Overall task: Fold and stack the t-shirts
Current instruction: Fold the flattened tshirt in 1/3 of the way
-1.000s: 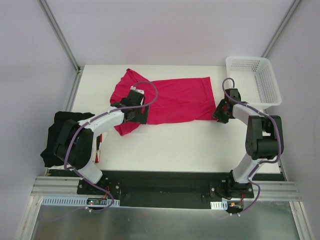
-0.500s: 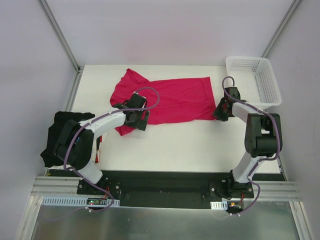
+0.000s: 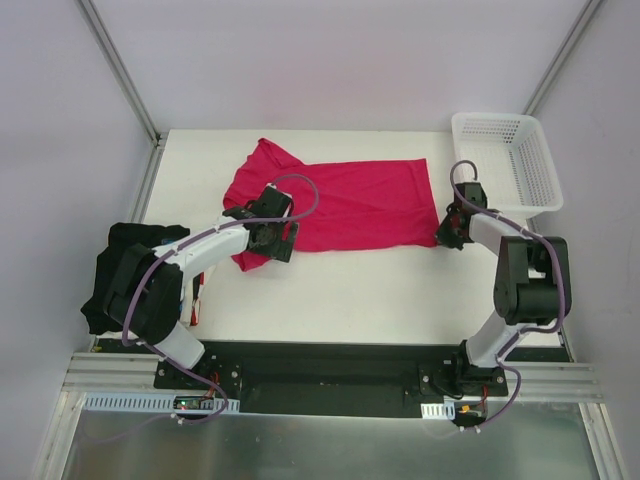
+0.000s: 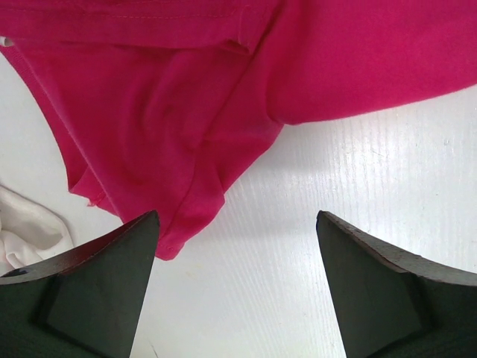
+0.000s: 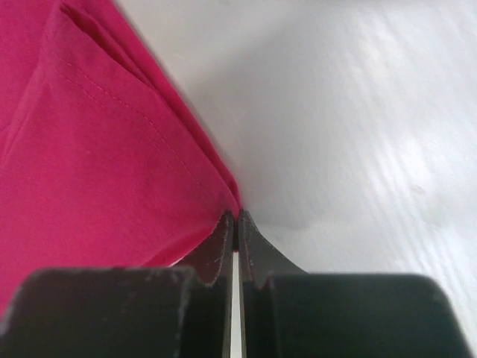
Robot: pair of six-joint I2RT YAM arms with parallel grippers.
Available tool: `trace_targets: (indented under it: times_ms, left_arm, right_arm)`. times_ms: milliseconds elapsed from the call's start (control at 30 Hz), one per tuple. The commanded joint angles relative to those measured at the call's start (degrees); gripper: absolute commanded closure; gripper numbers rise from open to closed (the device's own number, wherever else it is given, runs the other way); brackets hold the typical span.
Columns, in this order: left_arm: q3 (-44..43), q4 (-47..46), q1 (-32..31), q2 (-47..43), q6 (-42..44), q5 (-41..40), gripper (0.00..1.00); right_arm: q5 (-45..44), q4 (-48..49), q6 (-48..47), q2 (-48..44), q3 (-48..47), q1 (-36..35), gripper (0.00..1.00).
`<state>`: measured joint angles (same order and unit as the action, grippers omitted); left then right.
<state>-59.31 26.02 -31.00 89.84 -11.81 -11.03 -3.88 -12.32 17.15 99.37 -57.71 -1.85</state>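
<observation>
The pink t-shirt lies spread across the middle of the table, with its sleeves bunched toward the left of the overhead view. The right gripper has its fingers pressed together on the shirt's lower right corner. In the right wrist view only the very tip of the hem runs in between them. That hold looks thin, so any pull across the table could slip the corner free and let it drop short of the fold.

The left gripper hangs over the lower left sleeve with its fingers wide apart and nothing between them. The end of the sleeve sits just beside one finger, near the lower left of that view. If the gripper closes where it is, it would probably catch bare table or a single layer of the rumpled sleeve, and the fold would come out crooked.

White cloth shows at the left edge of the left wrist view, near the sleeve, and a sloppy grab could snag it too. If only one side lifts, the shirt would probably drag and twist. The black shirt hangs off the table's left edge, and the arm's elbow could knock it further.
</observation>
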Motion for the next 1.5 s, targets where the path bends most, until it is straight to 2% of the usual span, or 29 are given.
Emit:
trace_targets:
  times_ms: [0,100,300,600,667,867,1000,1100,1133,1200,1333,1367,1467]
  left_arm:
    - [-0.6,1.0,-1.0,-2.9,2.1,-1.4,0.15]
    - [-0.3,1.2,-1.1,-3.5,2.8,-1.5,0.15]
    - [0.2,1.5,-1.3,-5.6,3.3,-1.0,0.14]
    - [0.9,1.3,-2.0,-1.9,2.5,4.5,0.17]
    - [1.6,0.9,-2.0,-1.6,1.8,4.0,0.18]
    - [3.8,-0.9,-1.8,-1.5,-1.7,-4.1,0.21]
    - [3.2,-1.2,-1.1,-0.5,-5.5,-5.8,0.26]
    - [2.4,-1.6,-1.1,0.7,-6.1,-6.0,0.35]
    - [2.2,-1.7,-1.1,1.0,-6.2,-5.8,0.50]
    - [1.7,-1.9,-1.1,1.8,-6.1,-5.1,0.61]
    - [1.3,-1.9,-1.1,2.7,-6.2,-4.8,0.64]
    - [1.2,-1.8,-1.1,2.8,-6.3,-4.9,0.75]
    - [0.9,-1.7,-1.1,3.1,-6.2,-5.2,1.00]
  right_arm:
    - [-4.9,-1.9,-1.2,-8.4,5.9,3.8,0.99]
    - [-4.7,-2.3,-1.8,-12.4,9.7,5.3,0.99]
    - [-7.1,-5.7,-3.5,-17.5,11.5,5.4,0.99]
    - [-4.9,-6.9,-3.8,-19.3,11.1,5.4,0.99]
    - [-4.5,-6.9,-3.8,-19.2,10.6,5.4,0.99]
    - [-3.5,-6.8,-4.0,-19.0,10.4,5.4,0.99]
    - [-2.9,-6.8,-4.1,-19.1,10.6,5.5,0.99]
    - [-2.8,-6.9,-4.2,-19.4,10.7,5.6,0.99]
    - [-2.9,-7.0,-4.3,-19.6,10.7,5.7,0.99]
    - [-3.0,-6.9,-4.2,-19.8,10.9,6.0,0.99]
    - [-2.6,-7.0,-4.2,-19.4,10.6,6.2,0.99]
    - [-2.6,-6.8,-4.2,-19.1,10.5,6.2,0.99]
    - [-2.5,-6.6,-4.1,-19.0,10.6,6.2,0.99]
